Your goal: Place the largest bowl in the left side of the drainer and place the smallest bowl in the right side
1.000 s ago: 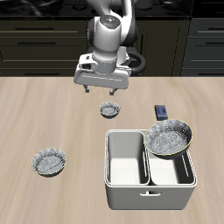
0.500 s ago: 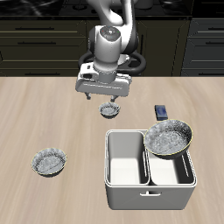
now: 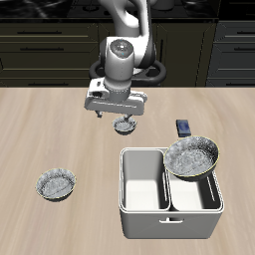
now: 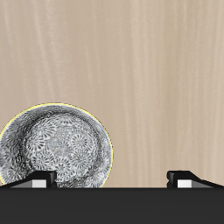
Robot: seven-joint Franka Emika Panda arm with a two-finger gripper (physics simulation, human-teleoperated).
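Note:
The smallest bowl [image 3: 125, 126] [image 4: 57, 147], tiny and grey-blue patterned, stands on the wooden table behind the drainer [image 3: 139, 221]. My gripper [image 3: 118, 117] [image 4: 114, 178] hangs open just above it. The bowl lies off-centre, close to one fingertip [image 4: 39, 178], and nothing is held. The largest bowl [image 3: 192, 157], with its wavy rim, rests slightly tilted on the rim over the right side of the drainer. The drainer's other compartment is empty.
A mid-sized matching grey bowl [image 3: 56, 184] sits on the table nearer the front edge, apart from the drainer. A small dark flat object [image 3: 184, 127] lies just behind the largest bowl. Dark cabinets line the back.
The gripper has come down and shifted slightly toward the smallest bowl, staying open. The bowls and drainer have not moved.

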